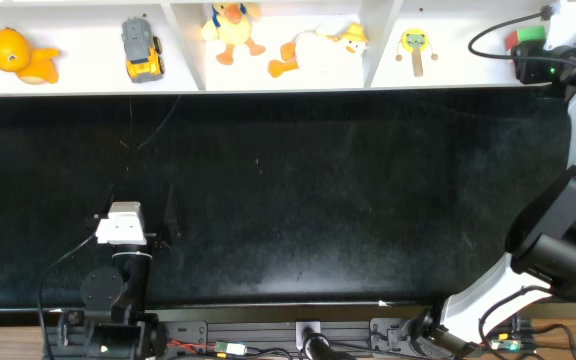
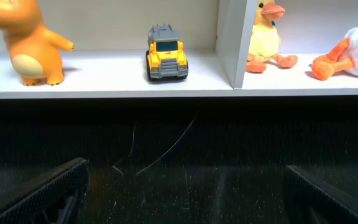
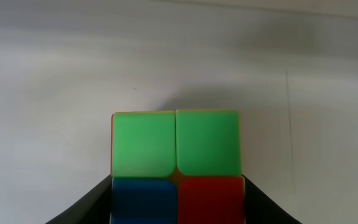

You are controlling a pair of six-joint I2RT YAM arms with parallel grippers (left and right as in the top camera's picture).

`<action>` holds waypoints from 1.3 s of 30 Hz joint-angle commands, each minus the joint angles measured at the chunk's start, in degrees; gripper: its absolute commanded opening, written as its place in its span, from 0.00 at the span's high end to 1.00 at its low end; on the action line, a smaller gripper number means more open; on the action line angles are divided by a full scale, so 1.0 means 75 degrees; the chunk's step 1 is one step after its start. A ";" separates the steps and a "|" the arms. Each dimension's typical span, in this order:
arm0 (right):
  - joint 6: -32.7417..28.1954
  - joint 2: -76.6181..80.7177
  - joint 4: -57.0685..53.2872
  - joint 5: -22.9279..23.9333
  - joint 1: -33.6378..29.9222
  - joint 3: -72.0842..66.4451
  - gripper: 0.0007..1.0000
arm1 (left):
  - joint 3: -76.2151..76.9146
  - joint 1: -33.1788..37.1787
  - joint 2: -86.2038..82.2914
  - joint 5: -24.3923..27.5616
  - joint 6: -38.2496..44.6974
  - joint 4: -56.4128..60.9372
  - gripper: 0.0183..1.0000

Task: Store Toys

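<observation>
Right gripper (image 3: 176, 208) is clamped on a colour cube (image 3: 176, 146), one finger on each side of its lower half. The two green squares face up past the fingertips, with a blue and a red square nearer the wrist. Beyond the cube lies a plain white surface; whether the cube touches it cannot be told. From above, this arm is stretched to the far right end of the white shelf (image 1: 268, 82), in the compartment with the small yellow rattle (image 1: 415, 48).

Left gripper (image 2: 185, 199) hangs low over the black table mat (image 1: 318, 200) with its fingers spread wide and nothing between them. Straight ahead of it, in the shelf's left compartment, stands a yellow toy truck (image 2: 166, 53), with an orange figure (image 2: 33, 43) further off to one side. Across the divider on the other side sit a yellow duck (image 2: 265, 37) and, beyond it, a white plush duck (image 2: 353, 53) lying down.
</observation>
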 commanded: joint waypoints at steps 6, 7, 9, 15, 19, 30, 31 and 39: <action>0.0271 0.0111 0.0111 -0.0082 0.0035 0.0274 0.00 | -0.0012 -0.0026 -0.0070 0.0067 0.0143 -0.0017 0.00; 0.0280 0.0111 0.0096 -0.0052 0.0035 0.0274 0.00 | -0.0012 -0.0026 -0.0070 0.0067 0.0143 -0.0017 0.00; 0.0277 0.0111 0.0044 -0.0017 0.0035 0.0274 0.01 | -0.0012 -0.0026 -0.0070 0.0067 0.0143 -0.0017 0.00; 0.0452 0.0000 -0.0003 0.0204 0.0032 0.0262 0.00 | -0.0012 -0.0026 -0.0070 0.0067 0.0143 -0.0017 0.00; 0.0446 -0.0271 0.0052 0.0405 0.0035 0.0064 0.00 | -0.0012 -0.0026 -0.0070 0.0067 0.0143 -0.0017 0.00; 0.0446 -0.1900 0.0562 0.0624 0.0061 -0.2028 0.00 | -0.0012 -0.0026 -0.0070 0.0067 0.0143 -0.0017 0.00; 0.0443 -0.2095 0.0597 0.0647 0.0085 -0.2238 0.00 | -0.0012 -0.0026 -0.0070 0.0067 0.0143 -0.0017 0.00; 0.0440 -0.3972 0.0606 0.1174 0.0283 -0.4336 0.00 | -0.0012 -0.0026 -0.0070 0.0067 0.0143 -0.0017 0.00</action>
